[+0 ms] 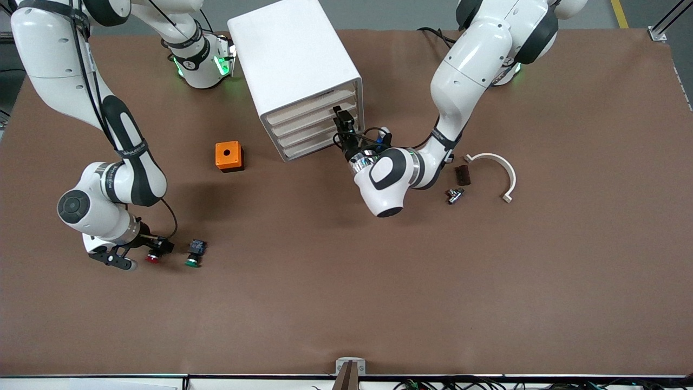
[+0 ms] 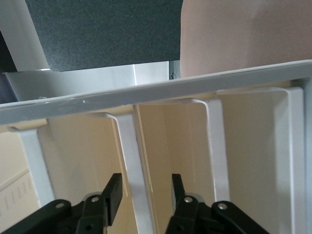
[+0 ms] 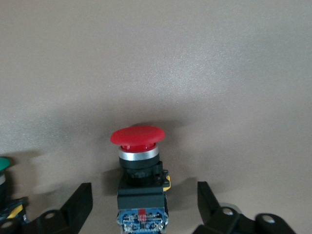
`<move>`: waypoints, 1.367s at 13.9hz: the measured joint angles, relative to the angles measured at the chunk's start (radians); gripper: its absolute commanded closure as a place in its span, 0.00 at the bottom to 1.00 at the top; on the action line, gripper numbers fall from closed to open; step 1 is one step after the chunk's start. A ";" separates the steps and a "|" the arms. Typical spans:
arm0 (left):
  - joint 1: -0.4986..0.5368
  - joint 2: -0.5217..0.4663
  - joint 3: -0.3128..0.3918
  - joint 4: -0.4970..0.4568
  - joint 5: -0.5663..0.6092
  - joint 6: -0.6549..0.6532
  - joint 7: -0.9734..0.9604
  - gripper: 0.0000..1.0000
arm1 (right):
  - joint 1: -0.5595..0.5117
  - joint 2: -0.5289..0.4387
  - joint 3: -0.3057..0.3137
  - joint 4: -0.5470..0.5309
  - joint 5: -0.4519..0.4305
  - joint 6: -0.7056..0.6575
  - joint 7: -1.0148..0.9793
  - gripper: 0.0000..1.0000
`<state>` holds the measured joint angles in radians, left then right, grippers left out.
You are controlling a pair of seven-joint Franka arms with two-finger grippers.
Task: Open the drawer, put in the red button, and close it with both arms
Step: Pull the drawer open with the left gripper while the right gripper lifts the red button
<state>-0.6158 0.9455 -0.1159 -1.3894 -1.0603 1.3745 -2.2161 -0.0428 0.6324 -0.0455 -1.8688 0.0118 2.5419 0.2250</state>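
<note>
The red button (image 1: 152, 258) lies on its side on the brown table near the right arm's end, red cap toward the front camera. My right gripper (image 1: 142, 252) is down at the table around it. In the right wrist view the red button (image 3: 139, 161) sits between the two fingers with a gap on each side, so the right gripper (image 3: 145, 199) is open. The white cabinet (image 1: 295, 70) has its drawers (image 1: 308, 122) pushed in. My left gripper (image 1: 342, 123) is at the drawer fronts. Its open jaws (image 2: 146, 190) straddle a white drawer handle (image 2: 131, 161) without touching it.
A green-capped button (image 1: 193, 254) lies beside the red one, toward the table's middle. An orange box with a hole (image 1: 228, 156) stands beside the cabinet. A white curved piece (image 1: 509, 168), a dark block (image 1: 462, 174) and a small metal part (image 1: 455, 195) lie toward the left arm's end.
</note>
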 measured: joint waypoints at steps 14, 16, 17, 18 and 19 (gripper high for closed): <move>0.003 0.003 -0.003 -0.001 0.000 -0.029 -0.066 0.93 | 0.004 -0.004 0.001 0.034 0.000 -0.094 0.000 1.00; 0.038 0.003 -0.002 -0.001 -0.003 -0.029 -0.066 0.92 | 0.012 -0.022 0.002 0.053 0.001 -0.163 0.015 1.00; 0.056 0.003 -0.002 -0.001 -0.004 -0.030 -0.066 0.92 | 0.020 -0.040 0.004 0.060 0.001 -0.205 0.044 1.00; 0.073 0.003 -0.002 0.000 -0.006 -0.030 -0.066 0.92 | 0.033 -0.062 0.006 0.064 0.001 -0.251 0.084 1.00; 0.090 0.003 -0.002 0.000 -0.010 -0.030 -0.066 0.92 | 0.052 -0.089 0.008 0.067 0.001 -0.295 0.132 1.00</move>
<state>-0.5262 0.9487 -0.1179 -1.3898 -1.0702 1.3449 -2.2820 0.0095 0.5438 -0.0374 -1.8019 0.0133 2.2466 0.3566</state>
